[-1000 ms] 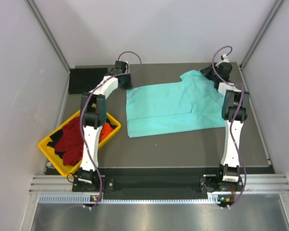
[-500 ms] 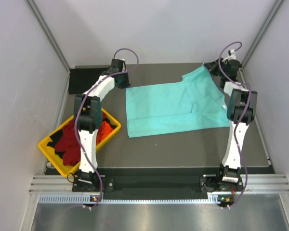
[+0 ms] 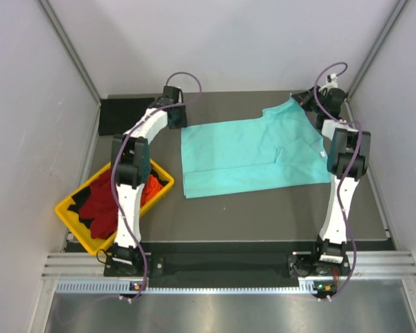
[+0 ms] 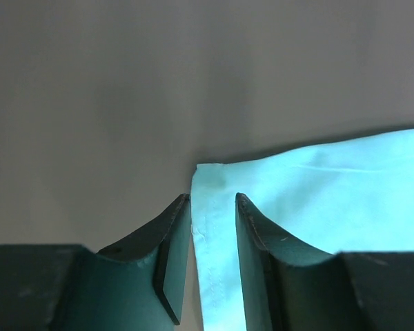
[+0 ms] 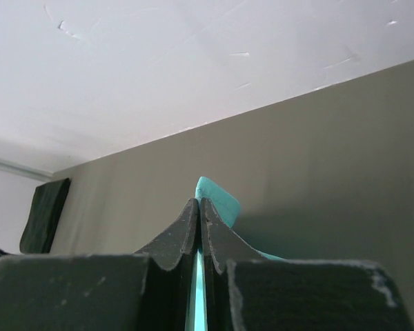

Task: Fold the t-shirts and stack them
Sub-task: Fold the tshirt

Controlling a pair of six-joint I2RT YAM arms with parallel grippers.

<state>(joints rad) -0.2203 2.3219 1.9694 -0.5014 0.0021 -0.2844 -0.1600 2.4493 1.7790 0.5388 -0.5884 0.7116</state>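
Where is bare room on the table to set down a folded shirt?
Bare: the table strip between the mint-teal t-shirt and the near edge. Crowded: the yellow tray, full of red shirts, and the far right corner where the right hand pinches the shirt.

One mint-teal t-shirt (image 3: 253, 156), one yellow tray (image 3: 75, 229), one heap of red, black and orange t-shirts (image 3: 104, 205), number unclear, one dark folded cloth (image 3: 125, 114).

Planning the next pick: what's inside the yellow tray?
The yellow tray holds a red shirt heaped on black cloth, plus an orange piece. The left arm covers part of it; anything under the heap is hidden.
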